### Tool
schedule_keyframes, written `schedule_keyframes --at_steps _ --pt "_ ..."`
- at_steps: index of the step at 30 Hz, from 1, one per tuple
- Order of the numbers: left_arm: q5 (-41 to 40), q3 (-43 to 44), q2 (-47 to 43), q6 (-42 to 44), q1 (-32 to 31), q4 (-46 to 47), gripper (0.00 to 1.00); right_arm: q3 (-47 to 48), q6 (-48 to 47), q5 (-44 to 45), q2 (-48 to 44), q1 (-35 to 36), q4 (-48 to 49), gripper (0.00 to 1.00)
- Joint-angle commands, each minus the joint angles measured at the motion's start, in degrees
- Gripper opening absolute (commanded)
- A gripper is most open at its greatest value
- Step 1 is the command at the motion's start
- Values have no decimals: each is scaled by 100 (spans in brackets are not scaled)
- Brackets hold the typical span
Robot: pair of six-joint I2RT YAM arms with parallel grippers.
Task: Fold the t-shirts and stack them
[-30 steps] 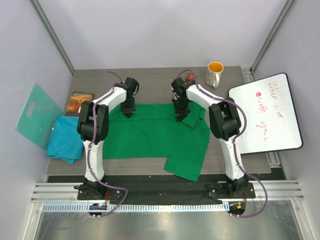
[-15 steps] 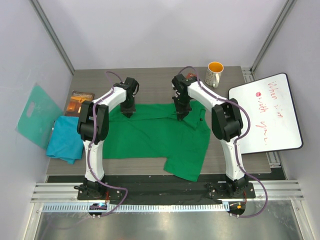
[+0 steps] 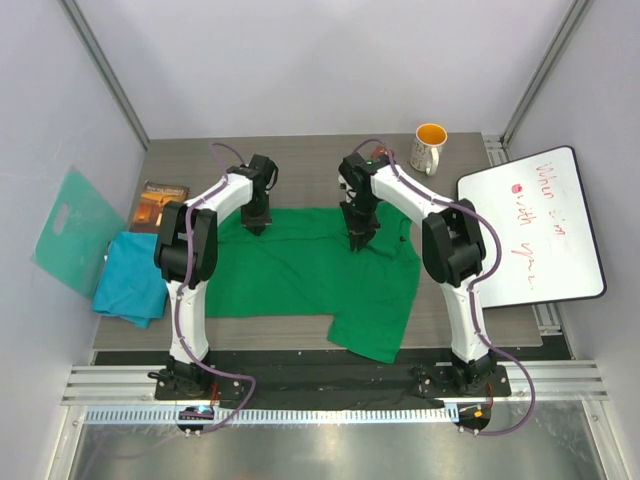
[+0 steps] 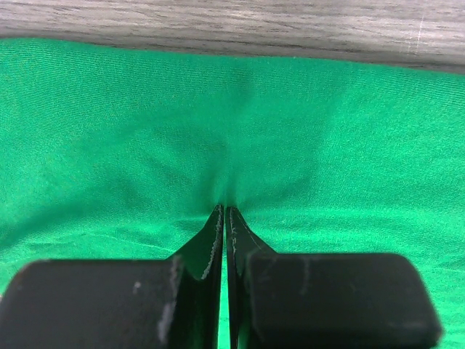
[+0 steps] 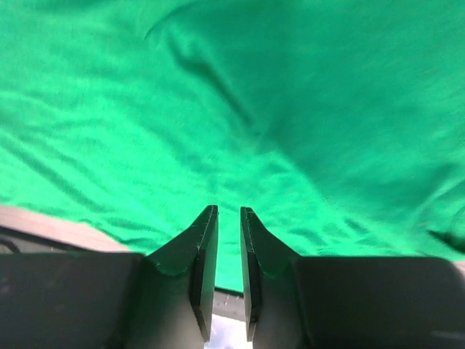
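Left pincer [image 4: 224, 209] clenched on the green t-shirt [image 3: 300, 270]; right pincer [image 5: 225, 211] slightly parted, empty, over it.
The green t-shirt lies spread across the middle of the surface [image 3: 300, 160]; the teal-blue t-shirt [image 3: 130, 280] sits bunched at its left edge.

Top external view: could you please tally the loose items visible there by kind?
t-shirts: 2, the green t-shirt and the teal-blue t-shirt
mug: 1
whiteboard: 1
teal board with a handle hole: 1
book: 1
small red item behind the right arm: 1
Total: 7
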Motion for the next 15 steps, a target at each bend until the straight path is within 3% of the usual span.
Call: schedule_keyframes --at_steps 1,10,15 --pt "284 -125 316 27 7 -261 2 -65 18 -306 -324 172 -311 27" --pt "284 -187 290 18 7 -252 2 -188 27 -97 -543 217 -267 31" --pt "249 -196 255 36 7 -252 2 -197 115 562 -771 173 22 36"
